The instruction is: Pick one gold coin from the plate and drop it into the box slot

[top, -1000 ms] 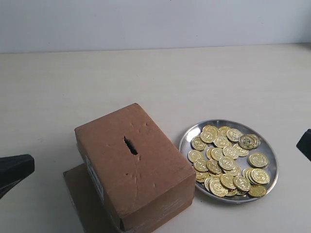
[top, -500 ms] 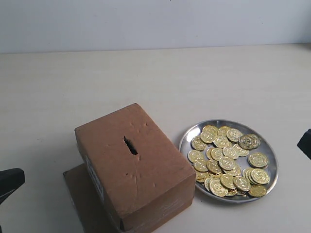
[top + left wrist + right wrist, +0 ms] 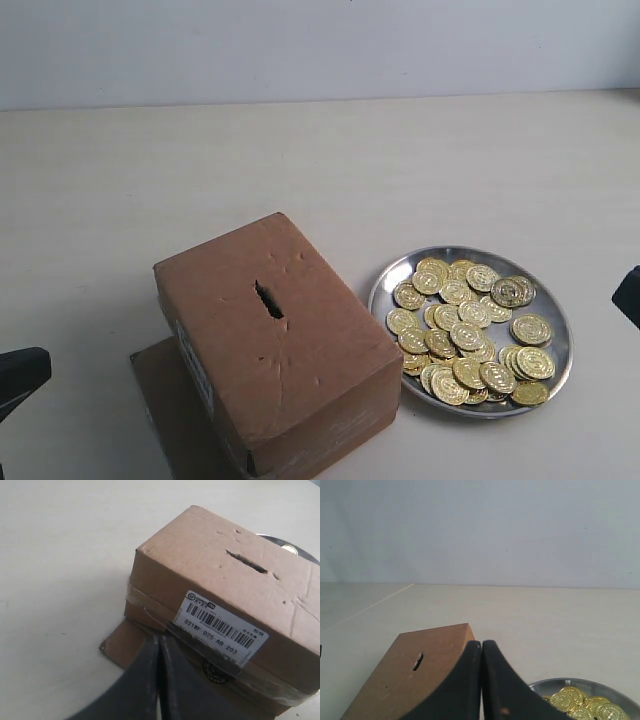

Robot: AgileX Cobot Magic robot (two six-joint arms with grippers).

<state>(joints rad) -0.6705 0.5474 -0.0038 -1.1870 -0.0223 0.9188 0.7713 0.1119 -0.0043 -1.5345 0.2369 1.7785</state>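
Observation:
The brown cardboard box (image 3: 275,350) stands left of centre, its ragged dark slot (image 3: 268,300) on the top face. To its right lies the silver plate (image 3: 556,300) holding a pile of gold coins (image 3: 462,335). My left gripper (image 3: 24,374) shows only as a dark tip at the left edge, well apart from the box. My right gripper (image 3: 630,296) just shows at the right edge, beyond the plate. In the left wrist view the left gripper (image 3: 160,640) is shut and empty, facing the box's white label (image 3: 225,623). The right gripper (image 3: 481,645) is shut and empty too, with the slot (image 3: 418,661) and coins (image 3: 580,702) beyond it.
A flat brown cardboard sheet (image 3: 165,400) lies under the box and sticks out at its near left. Pale tabletop (image 3: 320,170) stretches behind the box and plate to a plain wall.
The left gripper drew back down and left toward the frame edge between one second and half a second ago. The right gripper shifted slightly outward. Since then nothing has moved.

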